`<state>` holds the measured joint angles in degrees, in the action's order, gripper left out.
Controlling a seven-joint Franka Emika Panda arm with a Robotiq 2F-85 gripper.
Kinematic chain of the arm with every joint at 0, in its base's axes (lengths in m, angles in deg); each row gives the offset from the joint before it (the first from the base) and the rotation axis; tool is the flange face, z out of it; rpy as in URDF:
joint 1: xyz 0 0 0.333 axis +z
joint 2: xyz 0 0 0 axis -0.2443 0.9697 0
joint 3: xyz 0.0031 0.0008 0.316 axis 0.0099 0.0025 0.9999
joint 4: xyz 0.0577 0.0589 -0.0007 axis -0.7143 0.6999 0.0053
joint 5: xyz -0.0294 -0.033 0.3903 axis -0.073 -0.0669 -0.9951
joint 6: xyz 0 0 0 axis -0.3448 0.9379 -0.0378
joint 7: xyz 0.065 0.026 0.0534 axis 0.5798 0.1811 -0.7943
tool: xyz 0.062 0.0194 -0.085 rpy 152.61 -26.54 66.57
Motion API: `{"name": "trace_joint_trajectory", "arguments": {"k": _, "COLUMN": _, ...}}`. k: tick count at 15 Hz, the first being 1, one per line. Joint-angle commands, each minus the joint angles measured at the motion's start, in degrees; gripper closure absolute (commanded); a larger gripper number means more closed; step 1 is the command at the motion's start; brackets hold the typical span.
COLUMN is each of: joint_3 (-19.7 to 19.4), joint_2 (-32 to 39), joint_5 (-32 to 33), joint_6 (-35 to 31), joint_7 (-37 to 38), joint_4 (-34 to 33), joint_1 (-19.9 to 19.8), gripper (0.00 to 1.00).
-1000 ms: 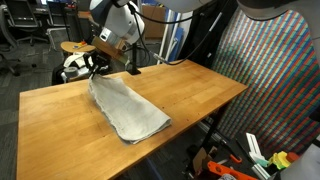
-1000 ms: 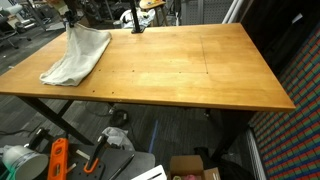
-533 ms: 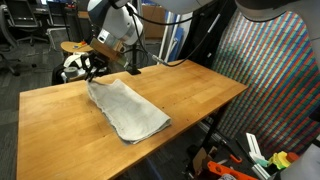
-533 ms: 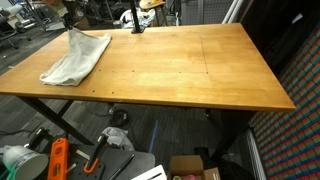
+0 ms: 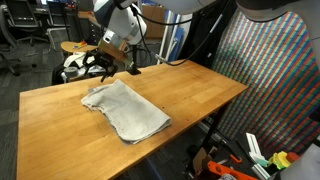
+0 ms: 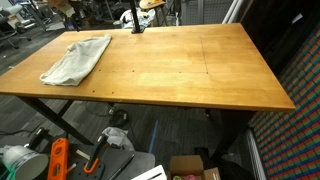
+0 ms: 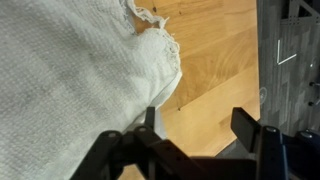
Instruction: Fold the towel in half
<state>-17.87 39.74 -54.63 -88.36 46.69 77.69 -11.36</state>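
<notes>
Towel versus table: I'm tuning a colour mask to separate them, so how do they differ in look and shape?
The towel is pale grey-white woven cloth; the table is glossy orange-brown wood. The towel lies rumpled with a wavy, frayed outline; the table is rigid with straight edges. The towel covers only a patch near one end of the much larger table. Both are single-coloured.

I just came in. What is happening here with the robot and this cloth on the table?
A robot arm is working on a white towel that lies rumpled near one end of a wooden table. The gripper hangs over the towel's frayed edge with its fingers open and nothing between them, so the towel is not held right now. Whether it is folded neatly in half cannot be told.
</notes>
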Motion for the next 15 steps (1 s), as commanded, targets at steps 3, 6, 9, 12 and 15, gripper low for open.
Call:
{"name": "trace_joint_trajectory", "arguments": {"k": 3, "joint_3": -4.3, "joint_2": 1.6, "joint_5": 5.5, "joint_6": 2.9, "joint_7": -0.7, "joint_4": -1.8, "joint_1": 0.5, "gripper": 0.0}}
{"name": "trace_joint_trajectory", "arguments": {"k": 6, "joint_3": -7.1, "joint_2": 2.4, "joint_5": 10.2, "joint_6": -0.5, "joint_7": 1.7, "joint_4": -1.1, "joint_1": 2.6, "gripper": 0.0}}
{"name": "trace_joint_trajectory", "arguments": {"k": 9, "joint_3": -11.1, "joint_2": 2.5, "joint_5": 16.5, "joint_6": -1.9, "joint_7": 8.5, "joint_4": -0.9, "joint_1": 6.4, "gripper": 0.0}}
{"name": "trace_joint_trajectory", "arguments": {"k": 12, "joint_3": -15.9, "joint_2": 3.0, "joint_5": 23.7, "joint_6": -1.2, "joint_7": 18.7, "joint_4": -2.5, "joint_1": 11.0, "gripper": 0.0}}
{"name": "trace_joint_trajectory", "arguments": {"k": 15, "joint_3": -19.6, "joint_2": 4.1, "joint_5": 29.5, "joint_6": 5.1, "joint_7": 27.7, "joint_4": -5.8, "joint_1": 14.3, "gripper": 0.0}}
